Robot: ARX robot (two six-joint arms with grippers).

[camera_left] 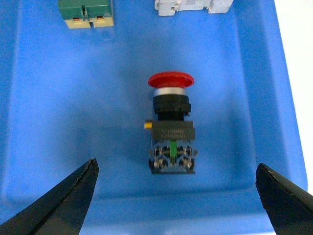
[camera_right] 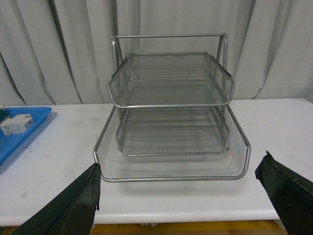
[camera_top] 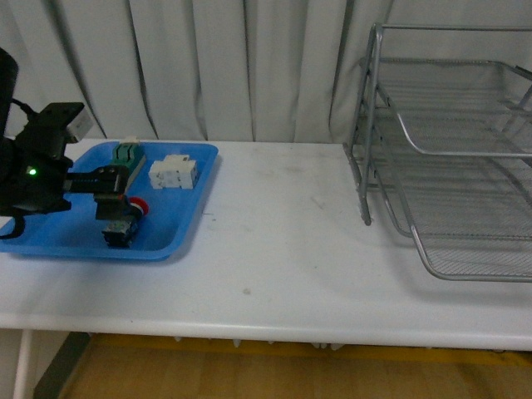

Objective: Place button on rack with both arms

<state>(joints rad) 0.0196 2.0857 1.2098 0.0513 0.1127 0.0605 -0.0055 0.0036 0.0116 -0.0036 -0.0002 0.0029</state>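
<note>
Left wrist view has the small push-button switch with the red mushroom cap and black-and-grey blocky body (camera_left: 172, 125) lying on its side on the floor of the flat blue plastic tray (camera_left: 49, 122). Its cap end points away from the wrist, toward the green-and-cream switch block (camera_left: 86, 10) and the white terminal block (camera_left: 193, 5), and it sits well apart from both. The left fingers (camera_left: 68, 196) are spread wide and hold nothing, with the button centred in the gap and just ahead of the tips. Its long axis runs across the line between the tips, so closing them would likely pinch the body's flat sides, which looks like a decent setup.

The left arm is clearly the nearer one. The right fingers (camera_right: 73, 205) are also spread wide and empty, and they face the two-tier silver wire-mesh rack (camera_right: 171, 105).

Front view puts the tray at the left end of the white desk (camera_top: 283, 249) and the rack at the far right, with a lot of bare desk between them. That probably means a handover somewhere in the middle. The tray floor looks smooth, so the button might skid if it gets nudged. Pale curtains hang behind everything.
</note>
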